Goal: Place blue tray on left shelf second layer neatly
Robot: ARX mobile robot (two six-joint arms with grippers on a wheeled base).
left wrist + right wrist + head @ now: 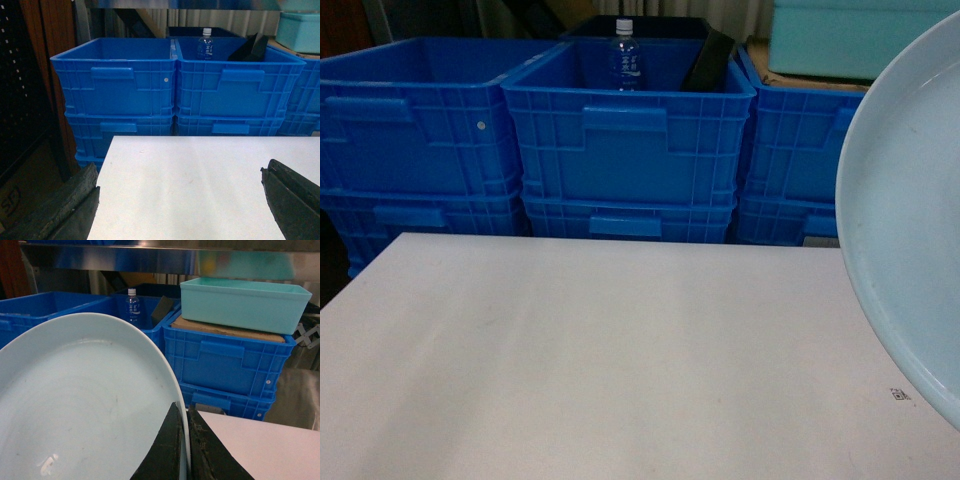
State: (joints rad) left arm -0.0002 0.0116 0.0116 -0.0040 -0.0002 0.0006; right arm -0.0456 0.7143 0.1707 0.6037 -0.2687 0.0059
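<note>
The blue tray (pixel 75 400) is a pale oval dish held up on a tilt, and it fills the left half of the right wrist view. In the head view the blue tray (pixel 910 230) hangs over the right side of the white table (pixel 600 350). My right gripper (pixel 184 412) is shut on the tray's rim, one finger on each side. Over the table's near left part, my left gripper (pixel 180 210) is open and holds nothing. A bright steel shelf bar (pixel 150 260) crosses the top of the right wrist view. Which layer it is, I cannot tell.
Stacked blue crates (pixel 630 140) line the far side of the table. One holds a water bottle (pixel 625 55) and a black slab (pixel 710 60). A teal bin (pixel 242 302) sits on cardboard on the right crate stack. A brown wooden post (pixel 55 30) stands at the left.
</note>
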